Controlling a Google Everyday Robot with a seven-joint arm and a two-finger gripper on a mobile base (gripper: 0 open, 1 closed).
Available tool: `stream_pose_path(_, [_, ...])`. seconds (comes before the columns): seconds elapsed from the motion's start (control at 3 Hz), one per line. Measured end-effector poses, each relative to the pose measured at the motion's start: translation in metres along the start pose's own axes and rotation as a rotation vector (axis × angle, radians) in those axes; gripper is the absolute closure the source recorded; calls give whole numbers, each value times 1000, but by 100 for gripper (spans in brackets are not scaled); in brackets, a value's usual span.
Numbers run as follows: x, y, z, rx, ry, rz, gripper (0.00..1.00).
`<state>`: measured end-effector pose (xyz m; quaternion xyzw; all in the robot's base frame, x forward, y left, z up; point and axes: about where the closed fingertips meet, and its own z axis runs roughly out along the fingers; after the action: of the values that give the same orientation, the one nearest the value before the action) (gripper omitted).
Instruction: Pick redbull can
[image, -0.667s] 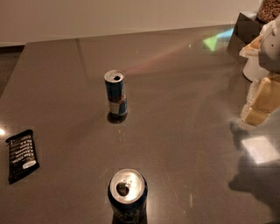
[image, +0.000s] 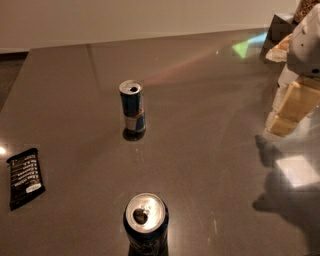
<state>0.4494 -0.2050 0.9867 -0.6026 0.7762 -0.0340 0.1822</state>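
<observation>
The robot's gripper (image: 287, 117), pale tan below a white arm, hung at the right edge of the view, well to the right of the redbull can (image: 133, 107); whether it was open or closed could not be told. The redbull can stood upright on the glossy dark-grey table (image: 210, 100), slim, blue and silver, with a reddish mark mid-body and its silver top opened. No lettering on it could be read. Nearer the camera than the redbull can stood a wider dark-blue can (image: 145, 220), also opened. To the redbull can's lower left lay a black wrapped bar (image: 25, 177), its white print possibly text but illegible. Nothing stood between gripper and redbull can.
</observation>
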Motion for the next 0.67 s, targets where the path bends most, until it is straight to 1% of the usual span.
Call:
stream_pose_path(0.33, [-30,-12,9,-1,-71,0,0])
stream_pose_path(0.67, [-77,-22,25,-5,-153,-11,0])
